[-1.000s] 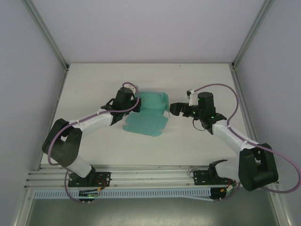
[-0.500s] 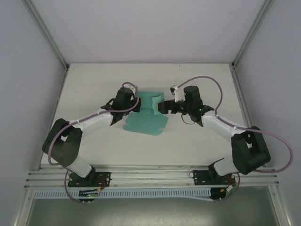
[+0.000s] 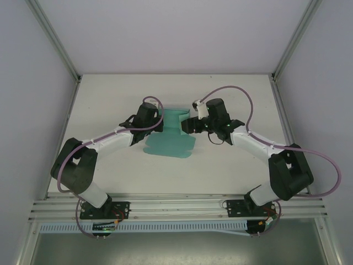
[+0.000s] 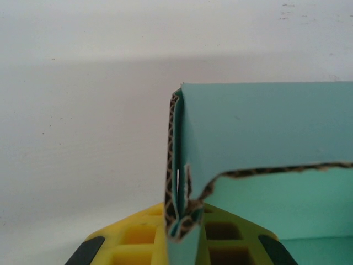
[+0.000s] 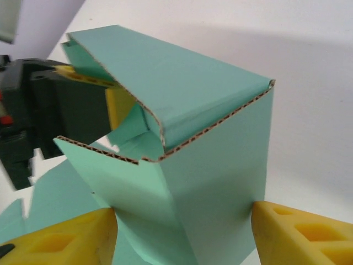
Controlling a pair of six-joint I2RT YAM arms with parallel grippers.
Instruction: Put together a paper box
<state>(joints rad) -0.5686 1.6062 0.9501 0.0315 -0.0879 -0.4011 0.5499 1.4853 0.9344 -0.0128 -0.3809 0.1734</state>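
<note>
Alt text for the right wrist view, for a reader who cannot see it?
A half-folded teal paper box stands upright on the white table between the two yellow fingers of the right hand, its top flap leaning inward. Behind it, the left hand pinches the box's far end.

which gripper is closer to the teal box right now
Left, narrowly. The left gripper pinches the left wall of the paper box. The right gripper straddles the raised right wall, fingers flanking it; whether it grips is unclear.
</note>
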